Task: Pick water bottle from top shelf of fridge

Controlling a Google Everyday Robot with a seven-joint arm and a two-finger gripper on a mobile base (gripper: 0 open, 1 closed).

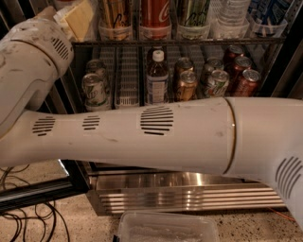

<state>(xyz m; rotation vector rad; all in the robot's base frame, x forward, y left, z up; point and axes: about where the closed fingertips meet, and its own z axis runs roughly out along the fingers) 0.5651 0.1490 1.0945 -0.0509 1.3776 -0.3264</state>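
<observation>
The fridge stands open in front of me. Its top shelf runs across the top of the view, and only the lower parts of the drinks on it show. The ribbed clear base of the water bottle stands there, right of a green-white can and a red cola can. My white arm crosses the view from right to left and bends upward. The gripper is at the top left, at top-shelf height, left of a gold can and far left of the water bottle.
The lower wire rack holds short cans and a brownish bottle with a white cap. The black door frame lies at the lower left, with cables on the floor. A clear plastic tub sits below the steel grille.
</observation>
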